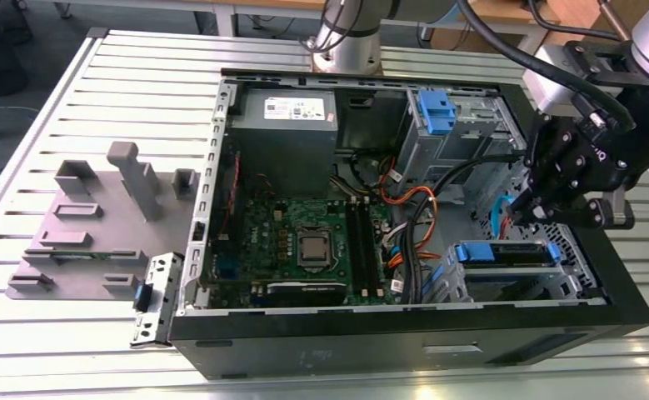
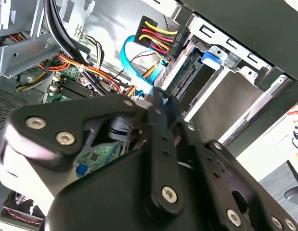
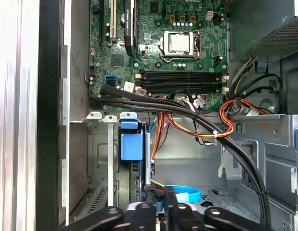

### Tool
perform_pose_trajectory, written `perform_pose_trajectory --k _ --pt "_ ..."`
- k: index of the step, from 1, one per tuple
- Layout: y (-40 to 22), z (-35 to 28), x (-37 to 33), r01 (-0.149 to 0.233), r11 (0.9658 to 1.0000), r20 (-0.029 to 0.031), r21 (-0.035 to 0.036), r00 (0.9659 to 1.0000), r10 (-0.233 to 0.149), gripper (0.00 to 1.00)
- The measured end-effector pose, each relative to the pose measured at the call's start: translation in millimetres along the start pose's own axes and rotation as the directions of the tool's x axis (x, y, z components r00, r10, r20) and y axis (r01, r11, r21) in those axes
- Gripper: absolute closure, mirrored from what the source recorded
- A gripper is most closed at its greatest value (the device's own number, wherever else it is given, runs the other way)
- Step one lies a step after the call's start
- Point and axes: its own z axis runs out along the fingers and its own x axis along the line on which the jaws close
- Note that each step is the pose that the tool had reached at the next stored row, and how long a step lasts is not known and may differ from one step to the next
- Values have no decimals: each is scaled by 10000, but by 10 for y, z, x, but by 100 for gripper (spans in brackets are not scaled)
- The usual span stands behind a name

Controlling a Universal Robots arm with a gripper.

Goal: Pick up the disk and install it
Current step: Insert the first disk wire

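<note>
The disk (image 1: pixel 504 254) sits in the drive cage at the near corner of the open computer case, toward the exterior view's right; its blue carrier handle (image 3: pixel 131 144) sticks out of the cage slot. In the second wrist view the disk (image 2: pixel 189 72) lies edge-on in the cage with the handle at its end. My gripper (image 1: pixel 533 218) hangs just above that cage, tilted, and its fingers (image 3: pixel 169 204) are slightly apart with nothing visible between them. The gripper's black links (image 2: pixel 158 144) hide part of the cage.
Another blue carrier (image 1: pixel 436 112) stands in the far drive bay. A grey power-supply box (image 1: pixel 291 112), the motherboard (image 1: pixel 302 242) and a black cable bundle (image 3: pixel 187 115) lie inside the case. A light-blue cable (image 3: pixel 187 195) loops close to my fingers. A grey fixture (image 1: pixel 102 217) stands at the exterior view's left.
</note>
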Motion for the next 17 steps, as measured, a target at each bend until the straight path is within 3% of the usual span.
perform_pose_trajectory --k 1,9,17 --pt "0 0 0 0 10000 -1 1 10000 0 83" --pt "0 3 4 0 10000 2 0 10000 0 84" --pt "0 59 161 5 10000 37 64 10000 -5 84"
